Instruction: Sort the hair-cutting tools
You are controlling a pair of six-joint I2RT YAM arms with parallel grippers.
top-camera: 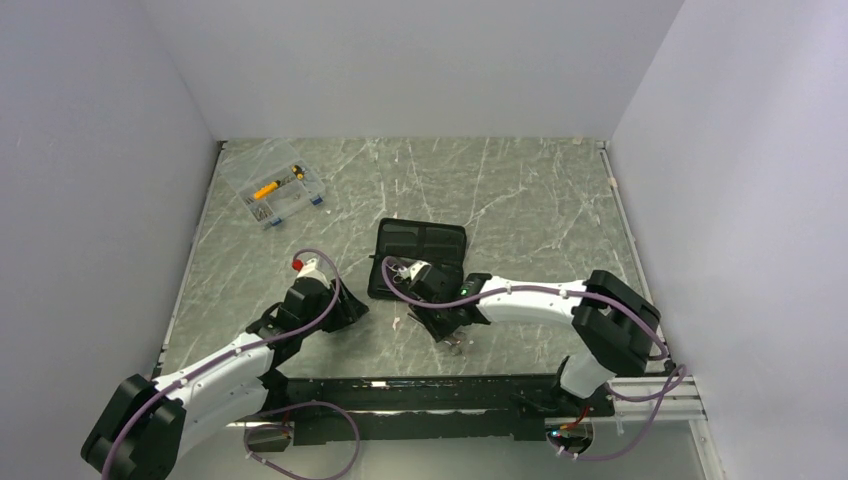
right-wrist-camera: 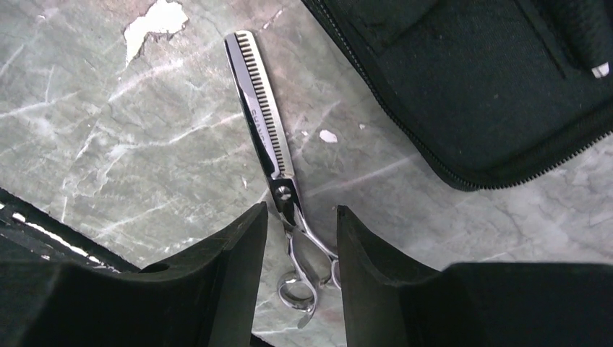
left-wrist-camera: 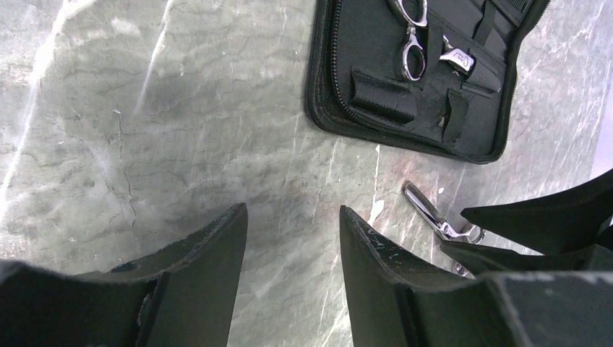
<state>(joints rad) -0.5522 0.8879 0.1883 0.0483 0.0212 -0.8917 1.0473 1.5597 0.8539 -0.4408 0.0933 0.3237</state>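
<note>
- Two scissors: toothed pair [right-wrist-camera: 269, 137] flat on table [right-wrist-camera: 108, 144], just beside open black case [right-wrist-camera: 491, 94]; second pair [left-wrist-camera: 412, 52] inside case.
- right gripper [right-wrist-camera: 302, 213] part-spread, straddling toothed pair's handles.
- left gripper [left-wrist-camera: 293, 213] spread, empty.

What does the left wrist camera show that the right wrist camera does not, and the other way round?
Only the left wrist view: a second pair of scissors inside the open black case, and the left gripper, open above bare table. Only the right wrist view: the pivot screw and a whole ring handle of the toothed scissors, between the open fingers of the right gripper. Both: the toothed scissors on the table, and part of the case.
</note>
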